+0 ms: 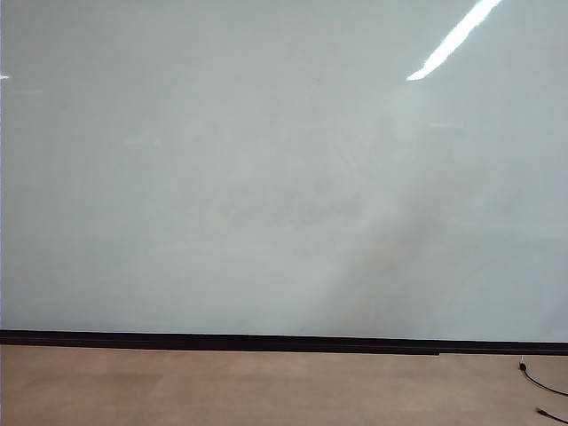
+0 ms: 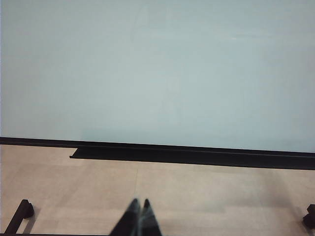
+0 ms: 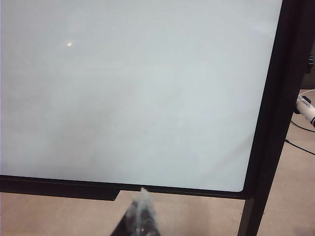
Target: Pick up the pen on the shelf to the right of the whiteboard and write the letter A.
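The whiteboard (image 1: 266,177) fills the exterior view, glossy and pale, with a black strip along its lower edge. Its surface is blank and no letter A is in view. In the right wrist view the pen (image 3: 306,107), white-barrelled with a black band, shows partly at the picture's edge, beyond the board's black side frame (image 3: 275,113). The shelf it lies on cannot be made out. My right gripper (image 3: 142,192) is shut and empty, well back from the board. My left gripper (image 2: 140,202) is also shut and empty, above the floor. Neither gripper appears in the exterior view.
A black ledge (image 2: 187,155) runs under the board's lower edge. Black stand feet (image 2: 22,212) rest on the tan floor (image 1: 266,386). Thin black cables (image 1: 543,383) lie on the floor at the right, and more cable (image 3: 298,143) lies near the pen.
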Robot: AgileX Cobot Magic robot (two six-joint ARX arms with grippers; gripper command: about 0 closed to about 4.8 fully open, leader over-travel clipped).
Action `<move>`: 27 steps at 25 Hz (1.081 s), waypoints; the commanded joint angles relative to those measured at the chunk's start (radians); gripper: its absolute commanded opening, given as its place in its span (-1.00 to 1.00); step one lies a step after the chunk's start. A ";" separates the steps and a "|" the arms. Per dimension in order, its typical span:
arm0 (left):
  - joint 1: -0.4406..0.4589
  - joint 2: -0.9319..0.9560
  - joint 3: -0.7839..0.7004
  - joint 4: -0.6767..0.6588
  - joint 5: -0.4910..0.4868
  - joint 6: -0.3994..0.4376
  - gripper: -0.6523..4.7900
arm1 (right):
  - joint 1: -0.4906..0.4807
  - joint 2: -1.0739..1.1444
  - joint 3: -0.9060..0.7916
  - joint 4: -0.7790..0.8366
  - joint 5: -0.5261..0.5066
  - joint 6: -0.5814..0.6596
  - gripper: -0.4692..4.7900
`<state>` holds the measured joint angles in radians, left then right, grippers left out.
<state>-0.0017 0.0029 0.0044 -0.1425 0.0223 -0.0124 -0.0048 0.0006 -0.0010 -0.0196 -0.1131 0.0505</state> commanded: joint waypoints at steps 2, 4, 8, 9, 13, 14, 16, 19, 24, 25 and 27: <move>0.000 0.000 0.002 0.008 0.000 0.004 -0.78 | 0.000 0.001 0.004 0.013 0.003 -0.003 -0.82; 0.000 0.000 0.002 0.008 0.000 0.005 -0.78 | 0.000 0.001 0.004 0.013 0.003 -0.003 -0.83; 0.000 0.000 0.002 0.008 0.000 0.004 -0.78 | 0.000 0.001 0.004 0.014 0.002 -0.003 -0.82; 0.000 0.000 0.002 0.008 0.000 0.005 -0.78 | 0.000 0.001 0.004 0.015 0.002 -0.003 -0.83; 0.000 0.000 0.002 0.008 0.000 0.005 -0.78 | 0.000 0.001 0.004 0.018 0.004 -0.003 -0.83; 0.000 0.000 0.002 0.008 0.000 0.004 -0.78 | 0.000 0.001 0.004 0.021 0.004 -0.003 -0.83; 0.000 0.000 0.002 0.008 0.000 0.004 -0.78 | 0.000 0.001 0.004 0.024 0.008 -0.003 -0.83; 0.000 0.000 0.002 0.008 0.000 0.005 -0.78 | 0.000 0.001 0.004 0.024 0.079 -0.003 -0.83; 0.000 0.000 0.002 0.008 0.000 0.004 -0.78 | 0.000 0.001 0.004 0.024 0.311 -0.003 -0.83; 0.000 0.000 0.002 0.008 0.000 0.005 -0.78 | 0.000 0.001 0.004 0.021 0.378 -0.003 -0.83; 0.000 0.000 0.002 0.008 0.000 0.005 -0.78 | 0.000 0.001 0.004 0.016 0.407 -0.003 -0.83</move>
<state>-0.0017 0.0029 0.0044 -0.1425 0.0227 -0.0120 -0.0051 0.0006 -0.0010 -0.0151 0.2726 0.0505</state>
